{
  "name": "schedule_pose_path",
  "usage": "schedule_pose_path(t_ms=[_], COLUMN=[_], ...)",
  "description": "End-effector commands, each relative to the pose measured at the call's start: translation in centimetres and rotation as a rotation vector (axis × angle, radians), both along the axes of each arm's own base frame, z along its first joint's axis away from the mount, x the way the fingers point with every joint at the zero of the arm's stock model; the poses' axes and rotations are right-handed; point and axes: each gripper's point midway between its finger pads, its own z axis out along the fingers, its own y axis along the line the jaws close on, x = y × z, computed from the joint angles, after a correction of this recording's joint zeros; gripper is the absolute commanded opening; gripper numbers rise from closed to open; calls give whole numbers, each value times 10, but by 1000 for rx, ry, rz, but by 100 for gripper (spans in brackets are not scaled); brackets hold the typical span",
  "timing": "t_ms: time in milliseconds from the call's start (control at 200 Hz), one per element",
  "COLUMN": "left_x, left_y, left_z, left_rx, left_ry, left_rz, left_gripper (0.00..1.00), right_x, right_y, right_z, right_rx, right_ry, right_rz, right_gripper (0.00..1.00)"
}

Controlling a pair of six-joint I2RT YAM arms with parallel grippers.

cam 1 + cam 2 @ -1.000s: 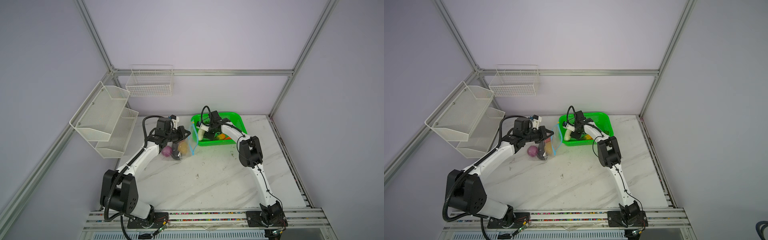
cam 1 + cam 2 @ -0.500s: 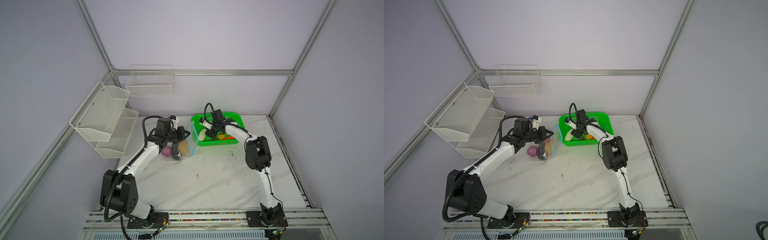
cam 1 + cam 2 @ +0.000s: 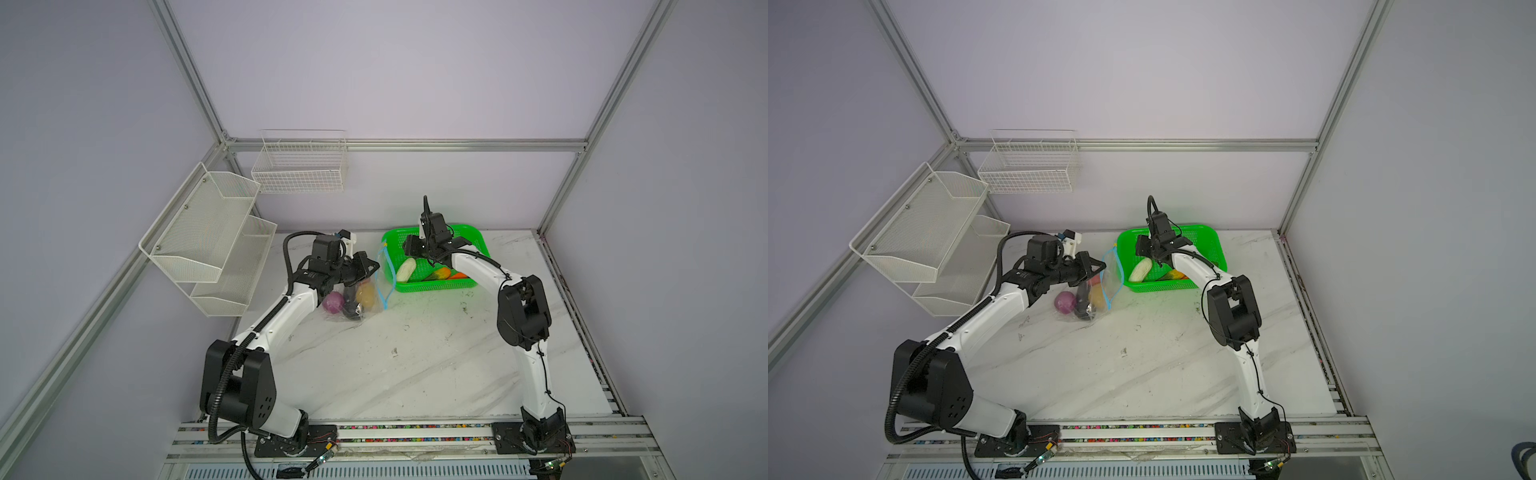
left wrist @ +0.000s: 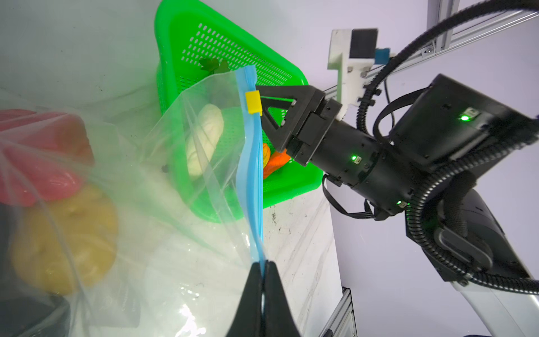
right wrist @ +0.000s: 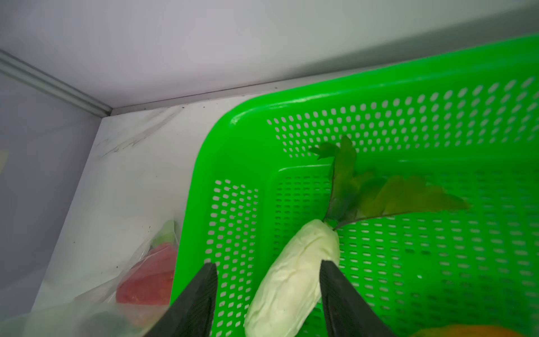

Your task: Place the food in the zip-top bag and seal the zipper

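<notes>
Several foods [image 4: 64, 239] sit bagged, the left pincer [image 4: 264, 267] pinching the zipper [image 4: 250, 175] of the zip-top bag [image 4: 175, 233] beside the green basket [image 5: 233, 140]; loading step: right pincer [image 5: 268, 264], spread, is raised above the white oblong [image 5: 291, 280] inside, needing descent, closure and lift.

We see a clear crinkly plastic zip-top bag [image 4: 175, 233], glossy perforated green plastic basket [image 5: 408, 96], smooth marble-look table [image 3: 395, 365], matt white metal mesh racks [image 3: 199, 232]
</notes>
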Motion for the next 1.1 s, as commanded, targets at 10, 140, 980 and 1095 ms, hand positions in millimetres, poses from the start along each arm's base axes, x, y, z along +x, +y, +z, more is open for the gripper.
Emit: schedule_pose_path(t_ms=[10,140,980,1095], left_x=[-1,-3,-6,-7], left_y=[3,5,10,11], left_z=[21,20,18,17], left_rx=[-29,-31,-39,-36], left_ry=[-64,-63,-63,-61], left_rz=[-3,-2,4,6], left_gripper=[0,0,0,0], right_x=[-8,-14,8,11], right_y=[-9,-3,10,6], right_z=[-21,-37,-90,-93], right_rx=[30,72,158,146], right_ry=[113,174,288,283], right_rz=[-141,-141,-164,-172], right_gripper=[57,59,67,66])
